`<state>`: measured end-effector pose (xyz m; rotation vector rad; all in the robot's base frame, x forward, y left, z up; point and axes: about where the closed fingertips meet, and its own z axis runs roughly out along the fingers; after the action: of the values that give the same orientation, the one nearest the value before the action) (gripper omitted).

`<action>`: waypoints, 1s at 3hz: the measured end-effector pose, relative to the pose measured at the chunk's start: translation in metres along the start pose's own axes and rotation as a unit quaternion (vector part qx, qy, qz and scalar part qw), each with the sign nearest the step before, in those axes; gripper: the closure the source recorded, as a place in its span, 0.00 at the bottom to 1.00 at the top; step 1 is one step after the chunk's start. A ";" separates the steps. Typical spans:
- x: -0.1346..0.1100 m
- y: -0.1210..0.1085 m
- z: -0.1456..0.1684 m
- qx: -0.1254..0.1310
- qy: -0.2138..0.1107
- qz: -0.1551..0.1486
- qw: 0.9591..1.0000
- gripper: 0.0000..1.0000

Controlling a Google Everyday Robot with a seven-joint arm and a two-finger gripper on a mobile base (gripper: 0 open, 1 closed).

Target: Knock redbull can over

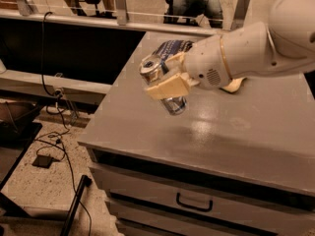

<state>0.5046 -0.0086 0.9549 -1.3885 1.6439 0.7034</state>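
The redbull can [174, 105], slim and silver with a silver top, is tilted with its top leaning left toward the table's left edge. Its lower end is lifted clear of the grey table top [147, 132]. My gripper [156, 77] is shut on the can, with one cream finger [167, 87] across its front and the other behind it. The white arm reaches in from the right, above the table.
A dark blue foil snack bag [170, 46] lies behind the gripper. A yellow object [236, 85] shows partly behind the arm. The table has front drawers with a handle [194, 203]. Cables [54, 141] lie on the floor at the left. A railing runs along the back.
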 end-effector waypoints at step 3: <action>0.036 0.002 0.010 -0.040 0.231 0.023 0.972 1.00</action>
<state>0.5046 -0.0177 0.9184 -1.6673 2.0291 0.4980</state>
